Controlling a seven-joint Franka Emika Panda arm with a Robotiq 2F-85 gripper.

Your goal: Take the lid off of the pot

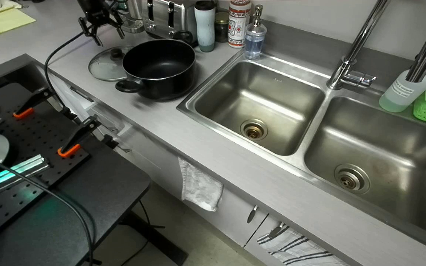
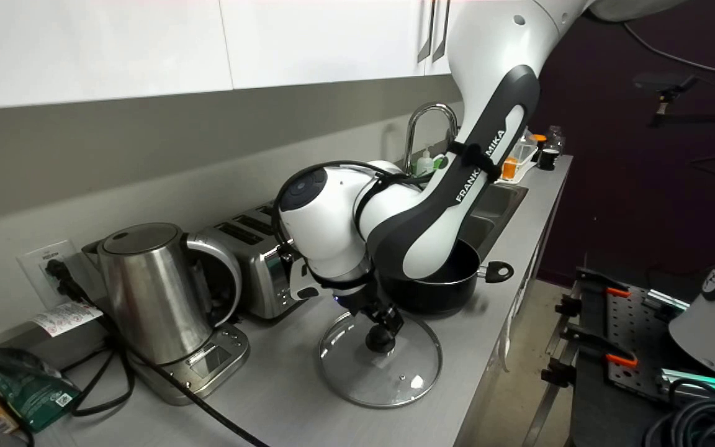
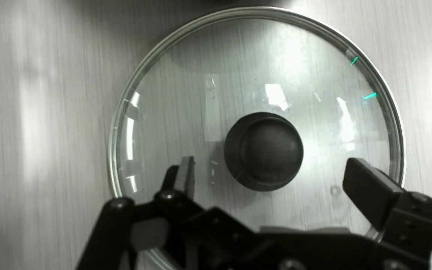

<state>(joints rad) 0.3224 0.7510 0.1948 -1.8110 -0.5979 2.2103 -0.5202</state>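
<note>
- Lid (image 2: 388, 375) lies knob-up on the grey countertop (image 1: 161, 122), just beside the pot (image 1: 168, 87); whether their edges touch, I cannot tell.
- It is clear round glass with a metal rim, and its black knob (image 3: 264, 152) sits at the centre.
- The gripper (image 3: 268, 163) hangs over the lid with its fingers (image 3: 368, 189) spread wide, one to each side of the knob in the wrist view, with a gap showing on both sides; it has hold of nothing.
- The pot stands upright and uncovered, black inside and out, a short handle on either side.
- The white and dark arm (image 2: 419, 230) bends down toward the lid in an exterior view, partly hiding the pot.
- A silver toaster (image 1: 160, 18) stands near the pot, with a pale tumbler (image 1: 205, 29) beside it.
- The double sink (image 1: 314, 127) lies on the opposite side of the pot from the lid.
- A metal kettle (image 2: 152, 298) stands near the toaster in an exterior view.
</note>
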